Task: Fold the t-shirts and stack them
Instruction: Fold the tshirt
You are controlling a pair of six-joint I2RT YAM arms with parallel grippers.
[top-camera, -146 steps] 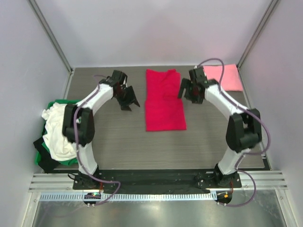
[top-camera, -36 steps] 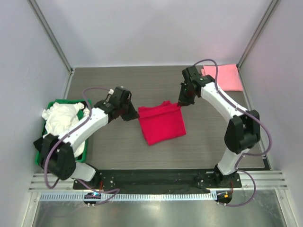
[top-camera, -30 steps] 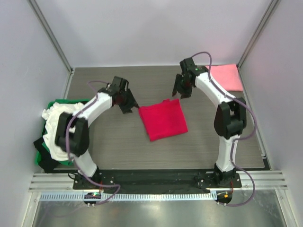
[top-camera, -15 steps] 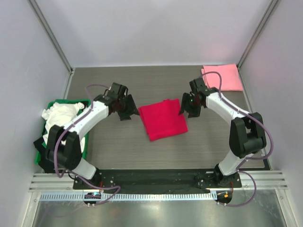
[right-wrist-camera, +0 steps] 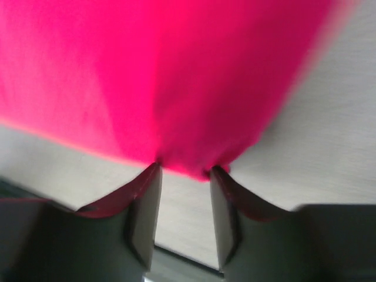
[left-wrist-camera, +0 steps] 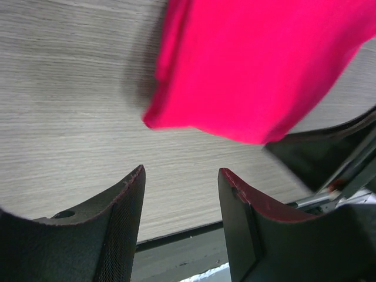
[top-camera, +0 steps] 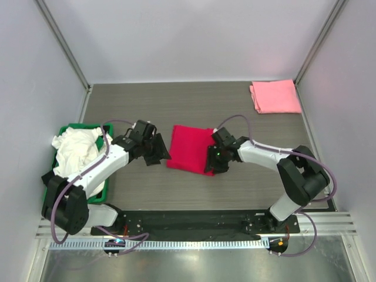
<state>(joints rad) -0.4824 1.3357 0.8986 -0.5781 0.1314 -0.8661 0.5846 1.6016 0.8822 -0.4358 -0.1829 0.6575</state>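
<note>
The crimson-red t-shirt [top-camera: 189,147] lies folded into a small block at mid-table. My right gripper [top-camera: 212,161] is at its near right corner. In the right wrist view the jaws [right-wrist-camera: 185,168] are apart, with the bunched edge of the red cloth [right-wrist-camera: 176,76] at their tips. My left gripper [top-camera: 157,154] is just left of the shirt, open and empty. The left wrist view shows its fingers [left-wrist-camera: 181,171] apart over bare table, with the red shirt [left-wrist-camera: 258,59] ahead. The light pink t-shirt [top-camera: 275,96] lies folded at the back right. The white t-shirt [top-camera: 76,150] is heaped in the crate.
A green plastic crate [top-camera: 104,176] stands at the left table edge, with dark cloth [top-camera: 54,197] hanging at its near side. Grey walls enclose the table on three sides. The arm bases sit on the rail at the near edge.
The long red shirt has been folded to a short block. In the last half second my right gripper moved left and nearer, and the shirt shifted left and narrowed. My left gripper stayed beside it.
</note>
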